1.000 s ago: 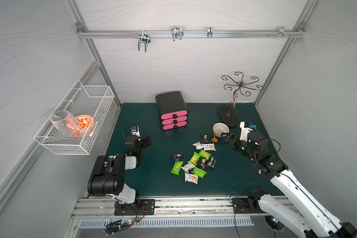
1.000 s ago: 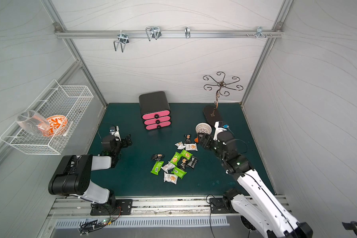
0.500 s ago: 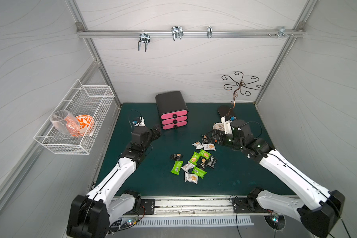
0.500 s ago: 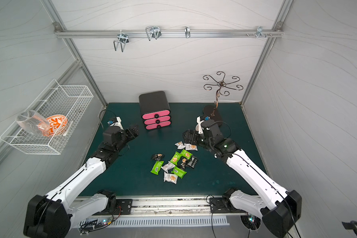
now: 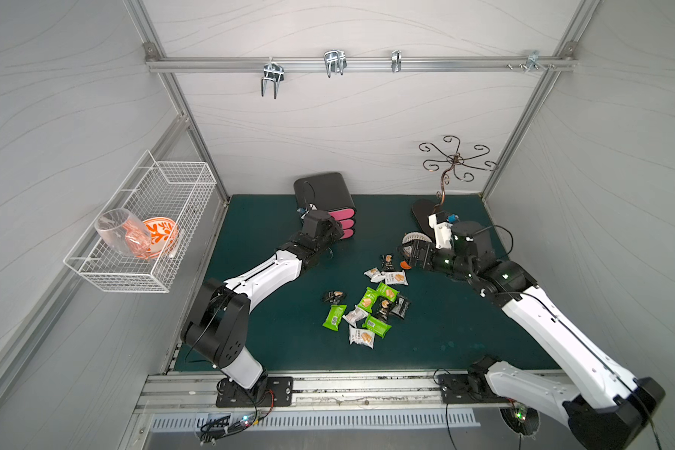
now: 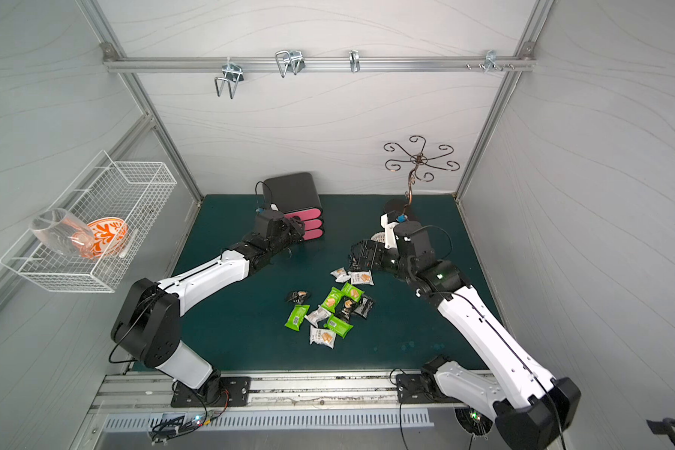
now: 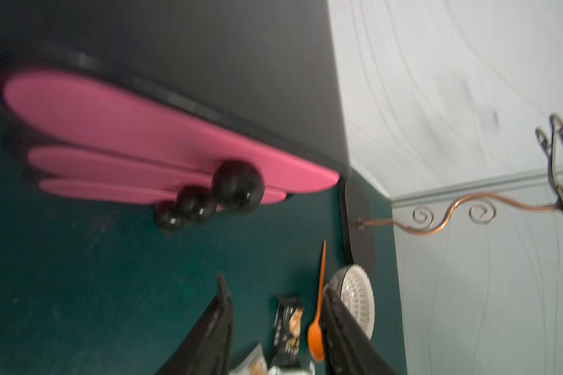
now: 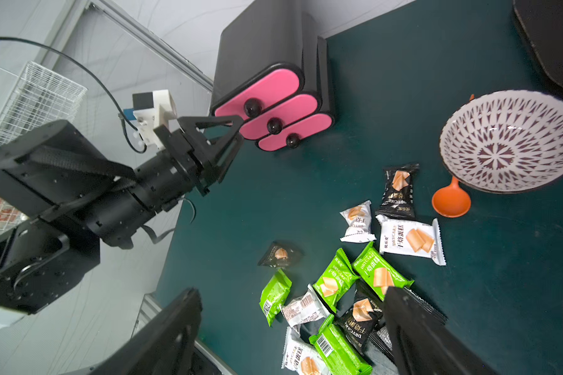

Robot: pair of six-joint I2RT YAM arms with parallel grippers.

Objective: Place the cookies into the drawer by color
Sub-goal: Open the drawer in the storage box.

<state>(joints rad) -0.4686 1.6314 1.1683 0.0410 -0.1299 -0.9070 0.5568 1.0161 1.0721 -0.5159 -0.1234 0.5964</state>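
Your left claw [image 8: 241, 130] sits half-spread, empty, just before the black cabinet's pink drawers [image 5: 345, 223]; your right claw [image 8: 293, 290] gapes wide near the green, white and black cookie packets [image 5: 369, 300] strewn on the dark-green tabletop [image 5: 273, 311].

Cookies [image 5: 371, 304] loose on the mat [image 5: 258, 331], drawer [image 5: 324, 191] shut.
About a dozen small pillow packets in green, white and black wrappers are scattered flat near the middle of the mat, several overlapping, with tan biscuits printed on many. At the pile's twelve o'clock end a black packet [image 5: 386, 262] and two white packets [image 5: 396, 277] are set slightly apart. A crumpled black packet [image 5: 334, 297] is seen alone at nine o'clock, a green packet [image 5: 334, 316] at eight o'clock. The drawer, a black case with three stacked pink fronts [image 8: 267, 92] and round black knobs [image 8: 252, 107], is placed upright at eleven o'clock from the pile, well apart, every front closed.
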